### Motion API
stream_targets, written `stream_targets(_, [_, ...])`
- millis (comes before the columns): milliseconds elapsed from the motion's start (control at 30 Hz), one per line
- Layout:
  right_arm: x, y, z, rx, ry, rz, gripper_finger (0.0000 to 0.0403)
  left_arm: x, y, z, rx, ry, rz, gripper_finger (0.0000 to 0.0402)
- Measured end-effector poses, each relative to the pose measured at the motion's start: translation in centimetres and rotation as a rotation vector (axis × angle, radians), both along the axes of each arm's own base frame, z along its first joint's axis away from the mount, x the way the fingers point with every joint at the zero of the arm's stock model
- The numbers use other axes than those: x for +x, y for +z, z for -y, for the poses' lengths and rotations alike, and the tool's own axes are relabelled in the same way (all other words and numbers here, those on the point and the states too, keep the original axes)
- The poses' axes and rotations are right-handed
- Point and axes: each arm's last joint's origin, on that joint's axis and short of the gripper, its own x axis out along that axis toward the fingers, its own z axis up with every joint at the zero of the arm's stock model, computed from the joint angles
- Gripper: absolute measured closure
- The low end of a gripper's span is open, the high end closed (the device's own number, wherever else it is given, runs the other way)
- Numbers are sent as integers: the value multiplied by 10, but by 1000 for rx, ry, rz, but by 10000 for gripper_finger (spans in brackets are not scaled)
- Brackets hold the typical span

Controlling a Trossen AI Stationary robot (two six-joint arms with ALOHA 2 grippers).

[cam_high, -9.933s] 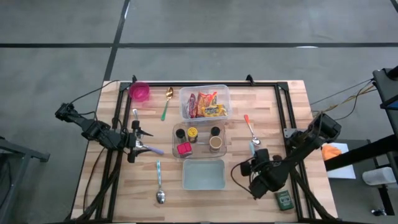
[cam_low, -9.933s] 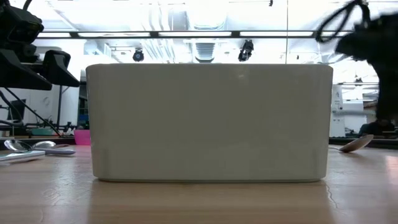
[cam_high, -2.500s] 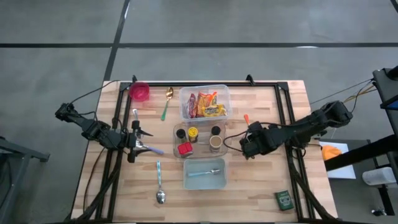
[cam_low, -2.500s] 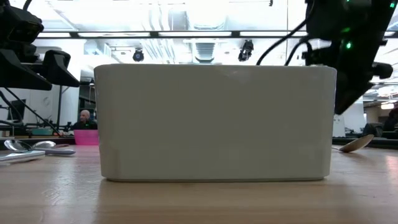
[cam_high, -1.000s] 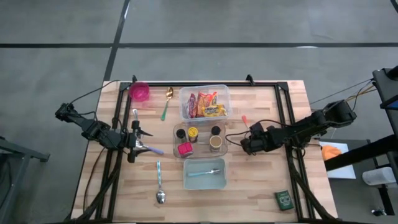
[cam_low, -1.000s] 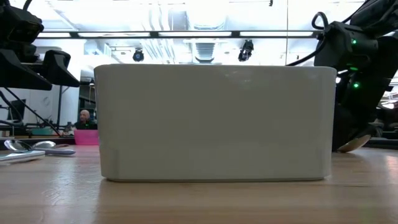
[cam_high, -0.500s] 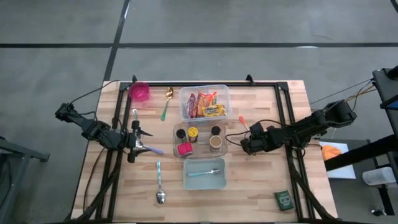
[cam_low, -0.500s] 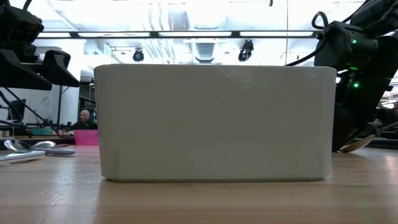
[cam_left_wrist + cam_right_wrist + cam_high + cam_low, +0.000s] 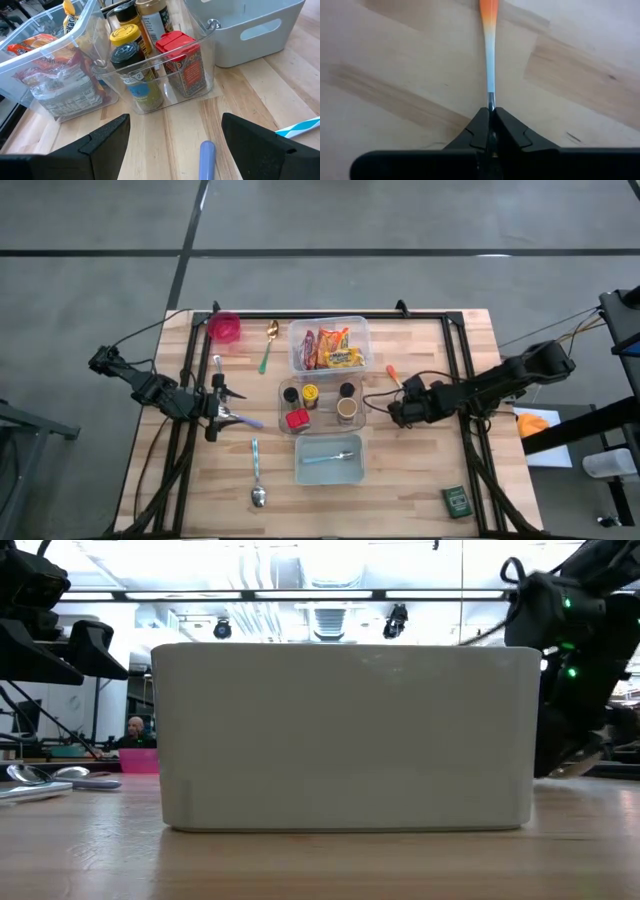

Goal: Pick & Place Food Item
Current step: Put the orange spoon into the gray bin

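Note:
My right gripper [image 9: 402,408] is at the right of the table, shut on a spoon whose handle [image 9: 489,55] fades from light blue to an orange tip [image 9: 389,371]. The food items are snack packets in a clear bin [image 9: 329,345] at the far middle and spice jars in a clear tray [image 9: 320,406] in front of it. A white bin [image 9: 328,461] holding a light-blue-handled spoon stands nearer. My left gripper [image 9: 172,145] waits open at the table's left, over a purple handle [image 9: 207,156]. My right gripper pinches the spoon's thin metal neck [image 9: 490,100], just below the coloured handle, between its two fingers. The fingers slant down from above and lie in line with the spoon. The handle runs on beyond the fingertips, low over the wood; the bowl end [image 9: 572,769] shows behind the arm.
A pink cup [image 9: 224,328] and a gold spoon with a green handle [image 9: 268,346] lie at the far left. Another spoon [image 9: 256,476] lies near the front left, and a green box [image 9: 457,500] at the front right. The white bin [image 9: 345,735] fills the low view.
My right gripper has moved across and down to grip the spoon. The spoon's orange handle end has swung a little toward the table's left.

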Motion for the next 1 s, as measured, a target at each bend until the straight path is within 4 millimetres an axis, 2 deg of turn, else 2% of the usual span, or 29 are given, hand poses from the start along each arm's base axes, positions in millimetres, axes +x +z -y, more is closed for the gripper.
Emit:
stream_targets(567, [-1,29,-5,-81,16,197,390,0,0,0,0,0,0,85])
stream_targets(1000, [-10,46,-32,-223,41,441,390,0,0,0,0,0,0,85])
